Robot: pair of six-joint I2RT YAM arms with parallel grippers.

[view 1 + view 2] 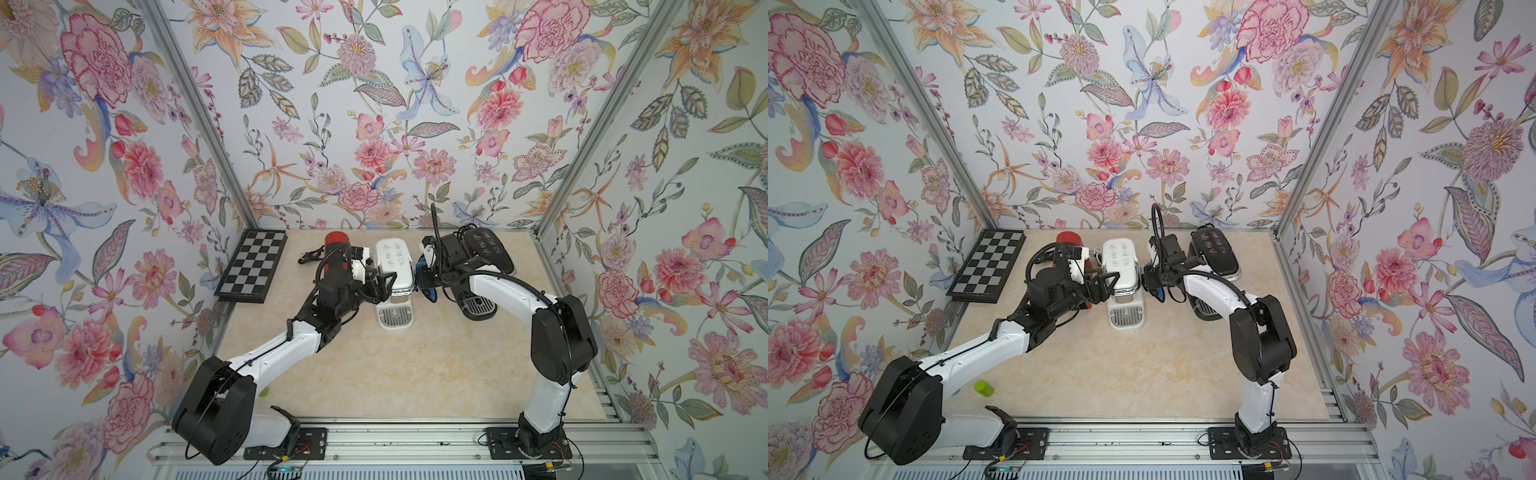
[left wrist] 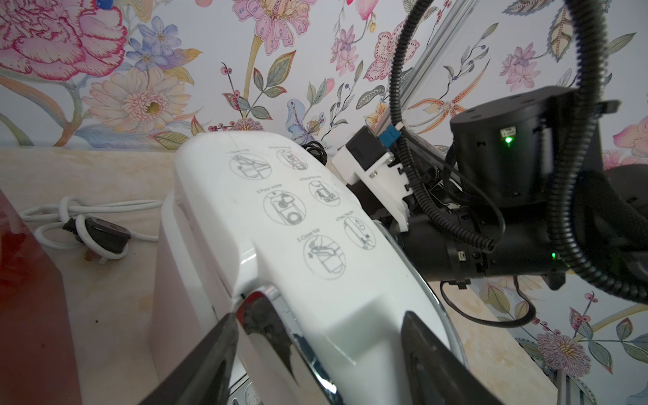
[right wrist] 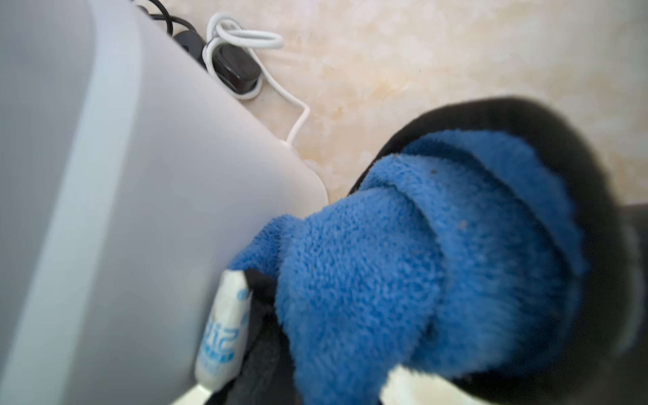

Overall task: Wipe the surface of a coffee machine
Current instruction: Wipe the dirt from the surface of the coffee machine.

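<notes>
1. The white machine [image 1: 395, 266], a glossy, rounded plastic body with chrome trim and a slotted drip tray, stands mid-back on the marble-look table [image 1: 415, 374].
2. Our left gripper [image 2: 319, 317] has its black tapered fingers parted astride the machine's front end, one by the chrome and one by the white shell.
3. Our right gripper [image 1: 424, 280] is closed on a fluffy blue terry cloth [image 3: 403, 263], which is bunched in folds and touches the machine's smooth side.
4. A looped white cord [image 3: 245, 36] lies behind the machine, and a black machine [image 1: 486, 249] stands by our right arm.
</notes>
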